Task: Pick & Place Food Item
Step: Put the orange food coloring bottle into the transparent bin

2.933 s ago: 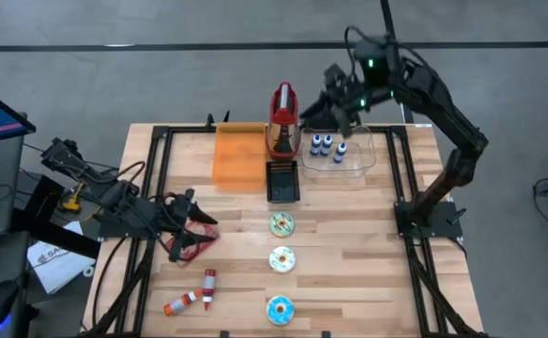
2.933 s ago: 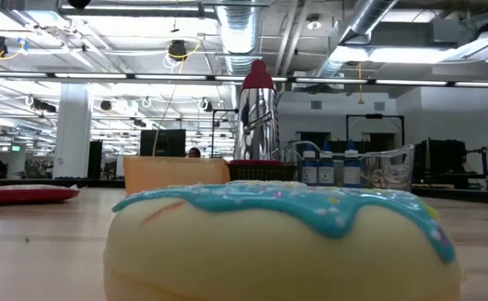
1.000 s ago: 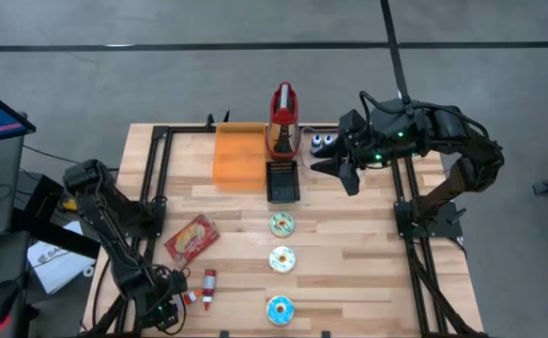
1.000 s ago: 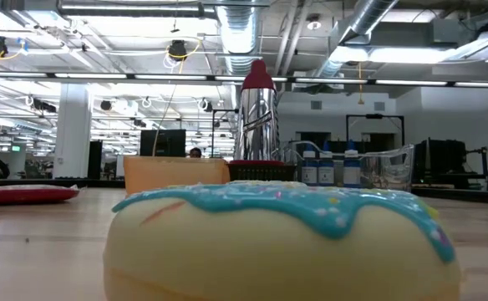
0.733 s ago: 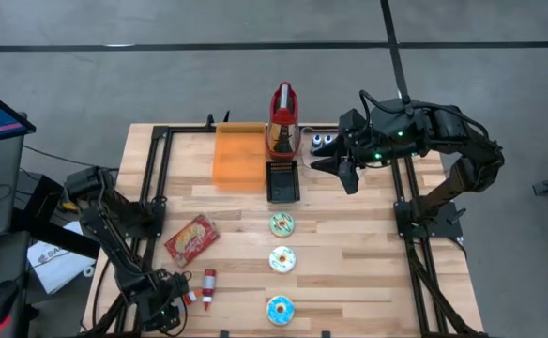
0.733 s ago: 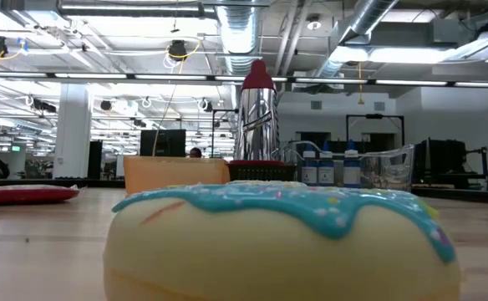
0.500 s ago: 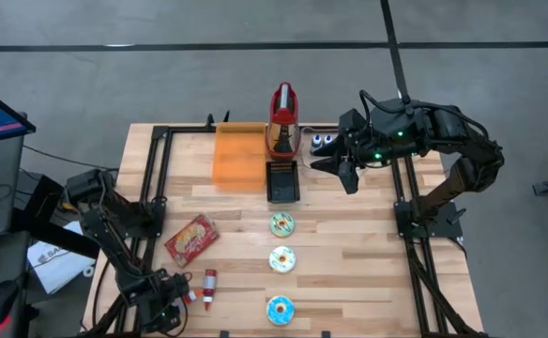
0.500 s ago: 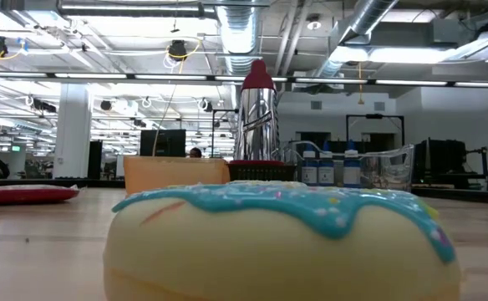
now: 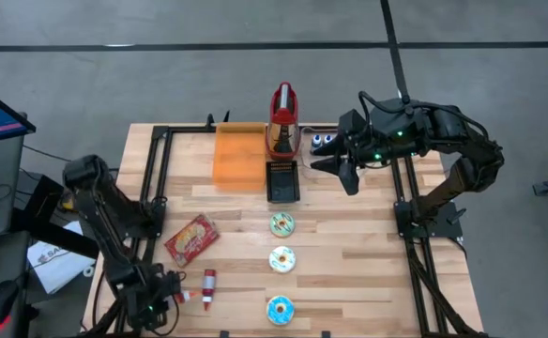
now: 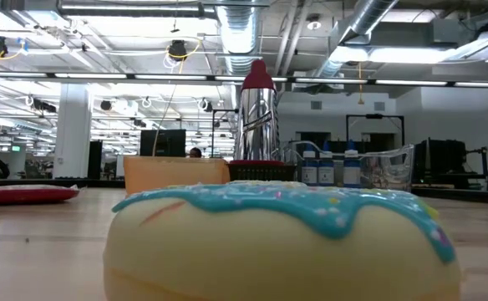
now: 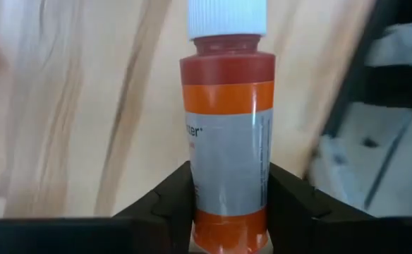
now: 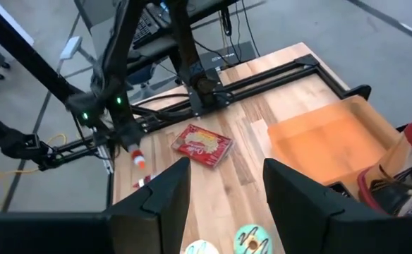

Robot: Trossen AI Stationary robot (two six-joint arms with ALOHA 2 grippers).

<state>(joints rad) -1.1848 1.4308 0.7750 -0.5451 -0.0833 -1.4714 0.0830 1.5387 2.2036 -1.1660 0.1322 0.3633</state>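
The food item, a flat red snack packet [image 9: 191, 237] [image 12: 202, 144], lies face up on the wood at the table's left, also visible in the low view [image 10: 22, 194]. No gripper touches it. My left gripper [image 9: 164, 293] is at the near-left corner, pointing steeply down, shut on a small red-and-orange bottle [image 11: 227, 127] with a white cap. A second capped tube [image 9: 208, 286] lies on the table beside it. My right gripper [image 9: 344, 174] [image 12: 223, 204] hangs open, high over the far right, holding nothing. My left gripper pinches the bottle's lower body [image 11: 227, 204], at the end away from the white cap, between its two fingers [image 11: 181, 194]. The fingers lie across the bottle, and the cap end [image 11: 227, 15] points away from the gripper. Whether the bottle is clear of the table I cannot tell.
An orange tray [image 9: 239, 155], a red-capped metal can [image 9: 282, 117], a black block [image 9: 282, 180] and a clear box of blue-capped bottles [image 9: 323, 143] stand at the far edge. Three iced donuts [image 9: 281, 223] [image 9: 281, 258] [image 9: 281, 308] line the middle; the nearest fills the low view [image 10: 286, 242].
My left arm has moved from above the red packet down to the near-left corner, with its gripper closing on one of the two small bottles. The red packet has kept still, and my right gripper has shifted a little.
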